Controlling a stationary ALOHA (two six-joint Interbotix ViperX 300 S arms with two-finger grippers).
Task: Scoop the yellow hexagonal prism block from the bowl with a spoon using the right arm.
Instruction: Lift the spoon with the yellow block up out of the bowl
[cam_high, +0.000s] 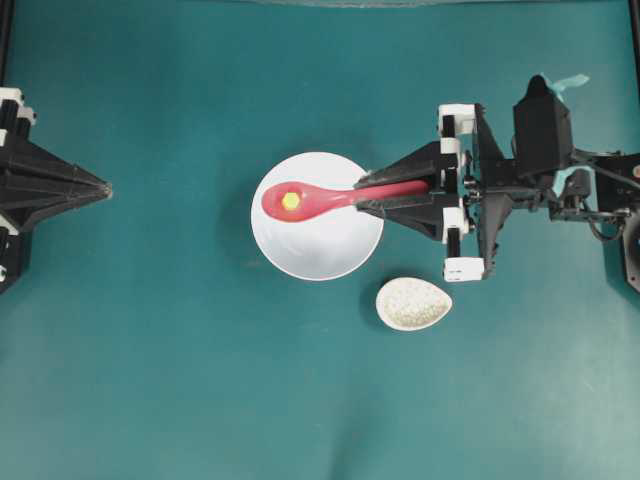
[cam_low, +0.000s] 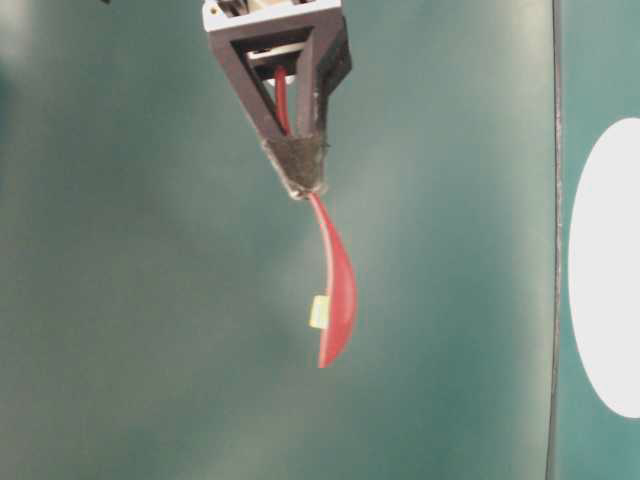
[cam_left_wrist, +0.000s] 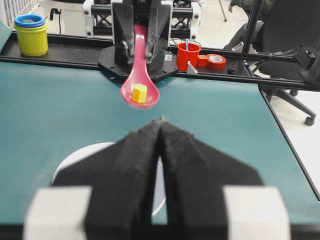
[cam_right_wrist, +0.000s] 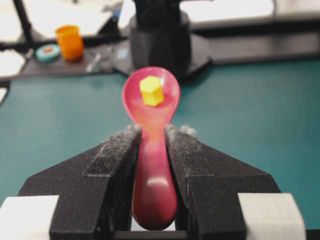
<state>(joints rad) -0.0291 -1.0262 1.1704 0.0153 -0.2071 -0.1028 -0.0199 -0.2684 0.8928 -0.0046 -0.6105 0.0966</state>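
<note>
The right gripper (cam_right_wrist: 152, 150) pinched the glossy pink spoon (cam_right_wrist: 151, 165); its scoop held the yellow block (cam_right_wrist: 151, 91). Only the overhead view showed them above the bowl (cam_high: 330, 250), with the left gripper's (cam_left_wrist: 160, 125) fingers pressed together.

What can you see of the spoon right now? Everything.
The spoon is glossy pink-red, with a deep oval scoop and a straight handle. The right gripper clamps the handle between its padded fingers. It is held above the white bowl, clear of it, with the yellow block sitting in the scoop.
</note>
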